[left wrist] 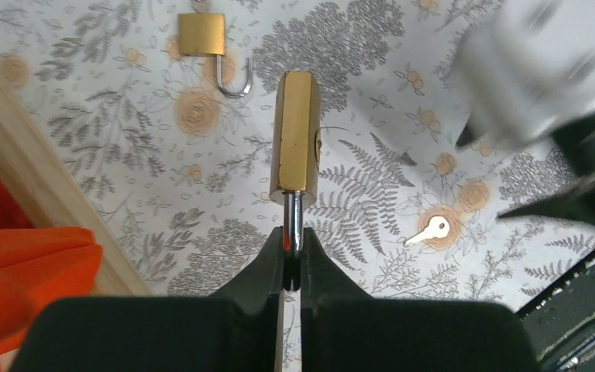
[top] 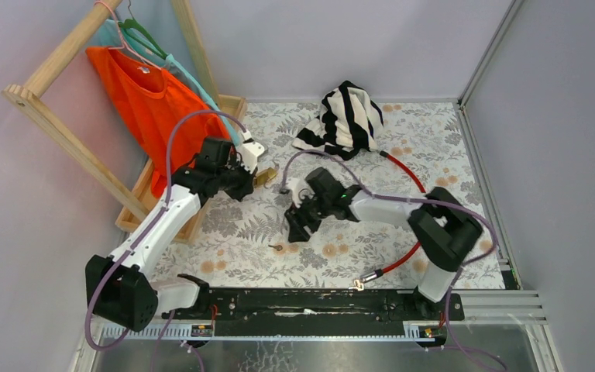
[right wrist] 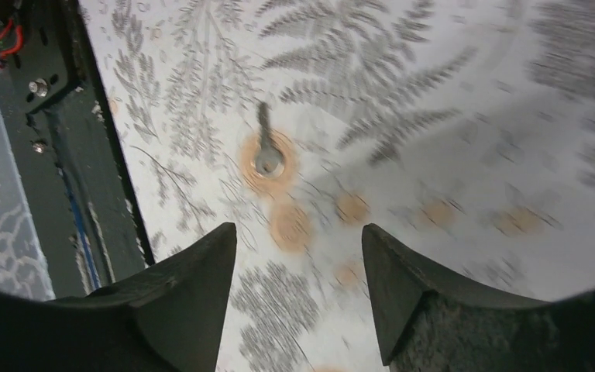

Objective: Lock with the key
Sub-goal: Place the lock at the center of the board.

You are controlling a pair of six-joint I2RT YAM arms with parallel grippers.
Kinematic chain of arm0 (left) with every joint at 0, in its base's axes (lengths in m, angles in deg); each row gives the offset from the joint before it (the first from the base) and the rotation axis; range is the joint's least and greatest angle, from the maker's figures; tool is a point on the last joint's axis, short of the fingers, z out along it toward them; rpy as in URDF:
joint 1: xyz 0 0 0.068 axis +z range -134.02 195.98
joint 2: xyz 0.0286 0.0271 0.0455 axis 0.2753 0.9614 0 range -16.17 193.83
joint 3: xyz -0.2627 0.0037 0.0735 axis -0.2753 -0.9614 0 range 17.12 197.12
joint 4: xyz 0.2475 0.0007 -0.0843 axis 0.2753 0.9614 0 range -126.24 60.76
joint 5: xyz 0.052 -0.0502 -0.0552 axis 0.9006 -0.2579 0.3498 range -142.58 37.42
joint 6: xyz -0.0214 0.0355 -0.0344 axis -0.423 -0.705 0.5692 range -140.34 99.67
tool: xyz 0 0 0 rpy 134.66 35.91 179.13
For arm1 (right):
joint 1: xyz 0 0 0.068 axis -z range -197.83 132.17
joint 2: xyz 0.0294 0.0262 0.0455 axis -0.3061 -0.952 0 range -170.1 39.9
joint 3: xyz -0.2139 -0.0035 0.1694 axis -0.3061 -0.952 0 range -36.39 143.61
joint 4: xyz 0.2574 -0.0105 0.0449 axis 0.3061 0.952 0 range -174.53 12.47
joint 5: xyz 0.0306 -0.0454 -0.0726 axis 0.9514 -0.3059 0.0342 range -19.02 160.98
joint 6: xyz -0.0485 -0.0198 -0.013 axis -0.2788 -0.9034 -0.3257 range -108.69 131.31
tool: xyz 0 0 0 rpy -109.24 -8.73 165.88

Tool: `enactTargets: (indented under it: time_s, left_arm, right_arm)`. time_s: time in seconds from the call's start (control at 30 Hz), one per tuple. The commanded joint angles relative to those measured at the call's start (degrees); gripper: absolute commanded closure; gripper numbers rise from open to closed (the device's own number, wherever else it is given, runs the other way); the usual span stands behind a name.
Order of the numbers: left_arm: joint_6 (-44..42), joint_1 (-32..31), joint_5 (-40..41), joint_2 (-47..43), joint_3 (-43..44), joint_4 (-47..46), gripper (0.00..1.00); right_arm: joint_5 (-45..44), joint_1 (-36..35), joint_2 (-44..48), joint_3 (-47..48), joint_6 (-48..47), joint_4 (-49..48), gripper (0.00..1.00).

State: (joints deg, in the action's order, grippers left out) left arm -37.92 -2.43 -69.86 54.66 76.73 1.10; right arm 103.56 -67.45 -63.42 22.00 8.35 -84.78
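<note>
- Black mounting rail (top: 310, 301) at the near edge carries both arm bases; a red cable (top: 395, 262) lies at 2 o'clock from its middle.
- The key (top: 277, 248) lies flat on the floral table (top: 434, 132), touched by neither arm. In the right wrist view the key (right wrist: 266, 151) lies on an orange flower print, at 11 o'clock from the gap between the fingers.
- Right gripper (top: 298, 221): released, jaws spread wide, nothing between them. It hangs just beyond the key, which lies at 7 o'clock from it in the top view. The right wrist view is blurred.
- Left gripper (left wrist: 293, 252): clenched on the steel shackle of a brass padlock (left wrist: 296, 132), whose body points straight away from the fingers.
- In the top view the padlock (top: 263, 177) is at 10 o'clock from the right gripper, well apart from the key.
- In the left wrist view the key (left wrist: 434, 230) lies at 4 o'clock from the held padlock.
- A second padlock (left wrist: 201, 35), shackle swung open, lies on the table at 11 o'clock from the held one.
- A black-and-white striped cloth (top: 345, 116) lies heaped towards the far edge, at 12 o'clock.
- A wooden rack (top: 62, 124) at 10 o'clock carries an orange garment (top: 155, 101) on a hanger.
</note>
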Motion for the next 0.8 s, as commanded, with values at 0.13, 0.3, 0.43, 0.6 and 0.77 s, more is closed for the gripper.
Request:
enactTargets:
  time_s: [0.13,0.3,0.43,0.6,0.77]
  left_arm:
    - [-4.9,0.4,-14.4,1.1,-6.9,-1.7,1.0]
    - [-6.8,0.1,-20.7,7.7,-7.2,0.9,1.0]
    - [-7.5,-0.6,-25.0,13.4,-5.7,2.8,1.0]
    - [-6.7,-1.6,-26.7,17.9,-3.8,3.6,1.0]
    - [-8.7,-1.8,-26.0,22.3,-2.2,5.4,0.97]
  right_arm:
    - [-3.3,10.8,19.5,-7.9,-13.9,6.2,0.23]
    - [-6.0,14.0,25.6,-5.6,-16.3,14.1,0.13]
    - [-6.7,14.7,28.8,-6.1,-16.6,17.6,0.12]
    - [-7.4,16.9,31.0,-9.2,-18.1,15.6,0.12]
    - [-5.8,21.1,31.4,-10.0,-19.8,15.9,0.12]
